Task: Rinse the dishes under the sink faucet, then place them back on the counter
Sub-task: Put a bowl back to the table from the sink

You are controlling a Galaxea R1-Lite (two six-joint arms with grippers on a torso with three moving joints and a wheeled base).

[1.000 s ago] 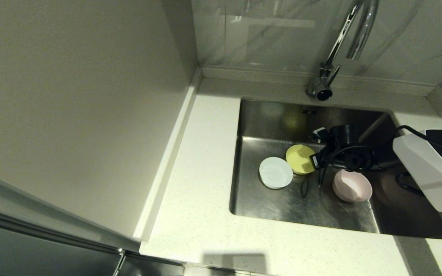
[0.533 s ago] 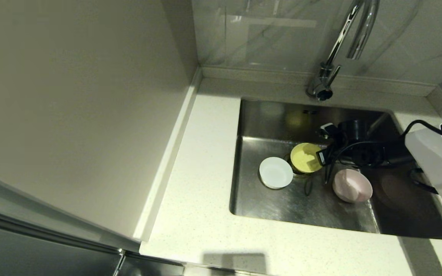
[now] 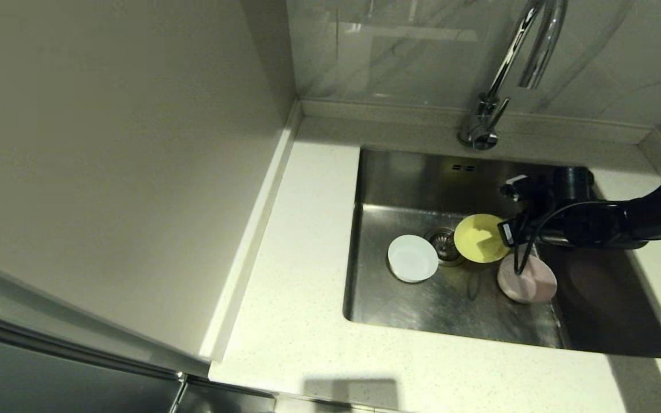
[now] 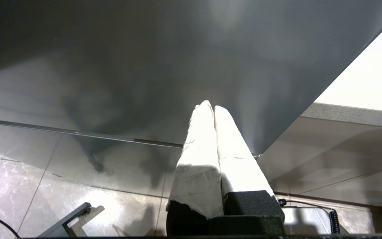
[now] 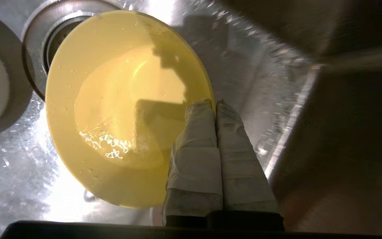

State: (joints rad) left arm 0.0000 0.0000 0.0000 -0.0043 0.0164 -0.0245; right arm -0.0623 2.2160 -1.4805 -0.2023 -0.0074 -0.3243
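Head view shows you the right gripper [image 3: 505, 232] at centre right of the frame, over the sink [image 3: 399, 178], its fingers pinched on the rim of the yellow-green bowl [image 3: 479, 238]. That bowl hangs just right of the drain [image 3: 442, 244]; your right wrist view shows a little water pooled in it. You can see the white bowl [image 3: 412, 258] on the basin floor left of the drain and the pink bowl [image 3: 527, 279] lower right of the held one. The faucet [image 3: 514, 63] stands at upper right, the counter [image 3: 307, 321] along the lower left. Your left gripper [image 4: 212, 108] sits parked, fingers pressed together, in front of a dark cabinet panel [image 4: 144, 66].
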